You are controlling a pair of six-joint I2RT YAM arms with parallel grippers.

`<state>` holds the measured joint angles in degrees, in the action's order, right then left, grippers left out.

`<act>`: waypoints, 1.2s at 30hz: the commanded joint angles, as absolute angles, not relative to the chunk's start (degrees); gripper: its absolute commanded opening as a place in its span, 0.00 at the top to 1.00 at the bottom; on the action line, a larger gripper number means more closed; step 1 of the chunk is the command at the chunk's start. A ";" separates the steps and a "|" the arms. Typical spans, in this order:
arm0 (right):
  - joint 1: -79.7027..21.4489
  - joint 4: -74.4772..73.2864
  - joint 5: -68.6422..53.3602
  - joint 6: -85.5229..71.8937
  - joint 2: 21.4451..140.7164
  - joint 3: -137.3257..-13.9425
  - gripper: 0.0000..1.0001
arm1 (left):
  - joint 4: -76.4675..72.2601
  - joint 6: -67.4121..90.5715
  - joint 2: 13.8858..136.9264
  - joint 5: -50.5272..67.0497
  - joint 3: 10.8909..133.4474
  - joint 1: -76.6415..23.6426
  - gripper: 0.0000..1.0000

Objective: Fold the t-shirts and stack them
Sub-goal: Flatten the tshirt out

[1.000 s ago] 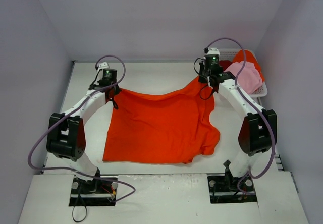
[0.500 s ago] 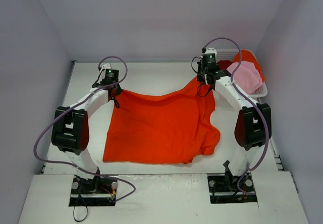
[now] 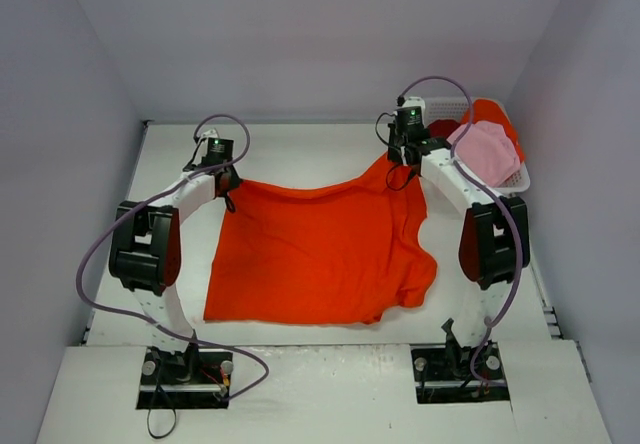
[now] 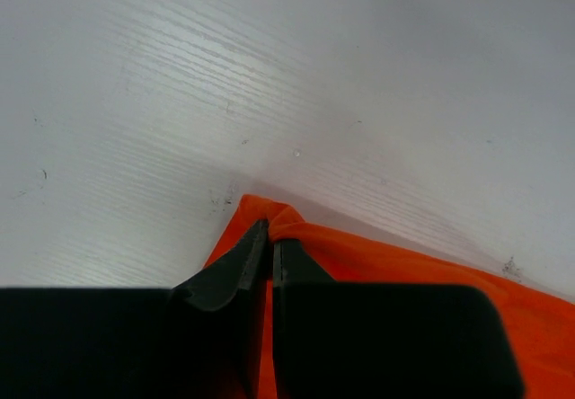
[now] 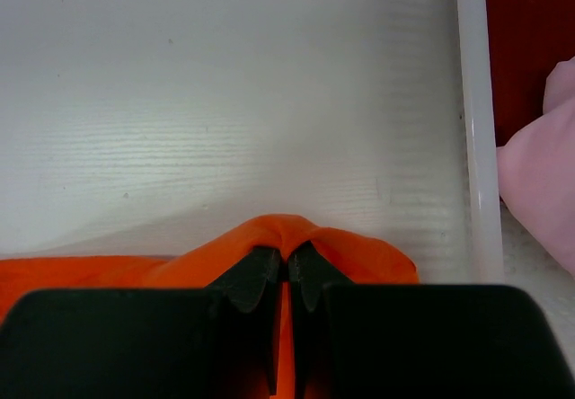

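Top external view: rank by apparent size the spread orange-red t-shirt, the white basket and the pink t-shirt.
1. orange-red t-shirt, by far the largest.
2. white basket, partly hidden.
3. pink t-shirt, bundled inside the basket.

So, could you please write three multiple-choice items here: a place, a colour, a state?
1. Where is the white plastic lattice basket? A. near left B. centre C. far right of the table
2. What colour is the soft cloth t-shirt topmost in it? A. light pink B. blue C. green
3. How are both arms' jaws? A. wide open B. shut on the large orange-red cloth t-shirt C. shut on nothing
Answers: 1 C, it sits in the far right corner; 2 A, pink cloth mounds above its rim; 3 B, both wrist views show jaws pinching orange cloth.
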<state>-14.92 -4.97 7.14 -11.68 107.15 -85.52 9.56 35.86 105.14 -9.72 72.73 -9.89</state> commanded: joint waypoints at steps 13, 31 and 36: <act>-13.36 -0.97 8.35 -10.72 110.56 -92.72 1.00 | 8.17 35.60 106.79 -8.44 82.53 -9.32 1.00; -19.94 -2.55 18.18 -8.26 112.07 -95.72 0.00 | 5.62 36.30 104.59 -7.56 79.89 -9.14 0.19; -20.92 -2.46 14.51 -13.79 107.41 -88.71 0.00 | 6.95 36.12 99.76 -7.47 78.58 -9.14 0.19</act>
<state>-20.88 -4.05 14.22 -10.61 114.08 -91.81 8.54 36.21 107.37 -7.38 78.26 -9.26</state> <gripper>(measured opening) 0.999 0.814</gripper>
